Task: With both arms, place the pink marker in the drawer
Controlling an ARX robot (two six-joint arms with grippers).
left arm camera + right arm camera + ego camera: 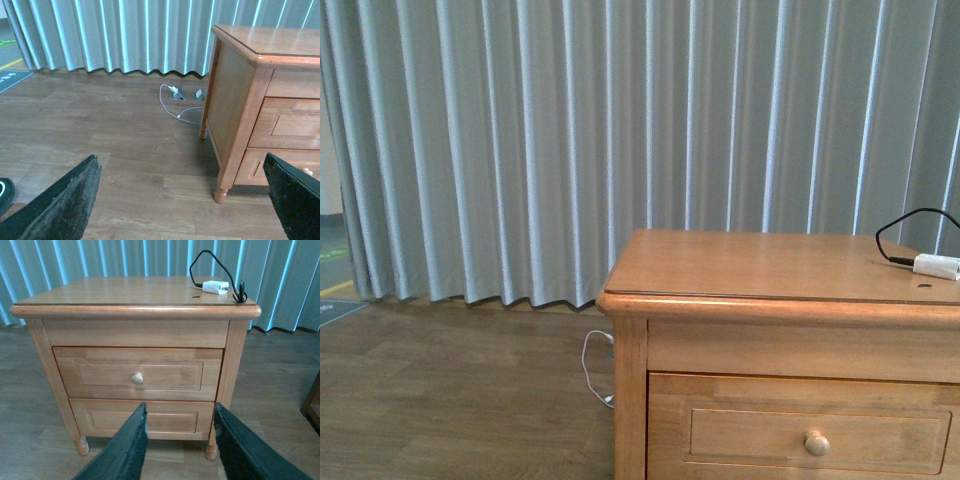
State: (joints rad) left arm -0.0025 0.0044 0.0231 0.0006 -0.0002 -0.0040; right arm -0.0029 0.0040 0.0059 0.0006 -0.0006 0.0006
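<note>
The pink marker shows in no view. The drawer [750, 440] is the top one of a honey-brown nightstand; it is shut, with a small round pale knob [817, 443]. It also shows in the right wrist view [100, 375] and partly in the left wrist view [295, 125]. My right gripper [180, 406] is open and empty, low in front of the nightstand, some way back from it. My left gripper [180, 157] is open wide and empty over the wood floor, off the nightstand's left side. Neither arm shows in the front view.
A white adapter [215, 287] with a black cable lies at the right of the nightstand top [720, 265]. A lower drawer [145, 415] is shut. A white charger cable [172, 95] lies on the floor by the grey curtain [520, 150]. Dark furniture edge [312, 400] stands at the right.
</note>
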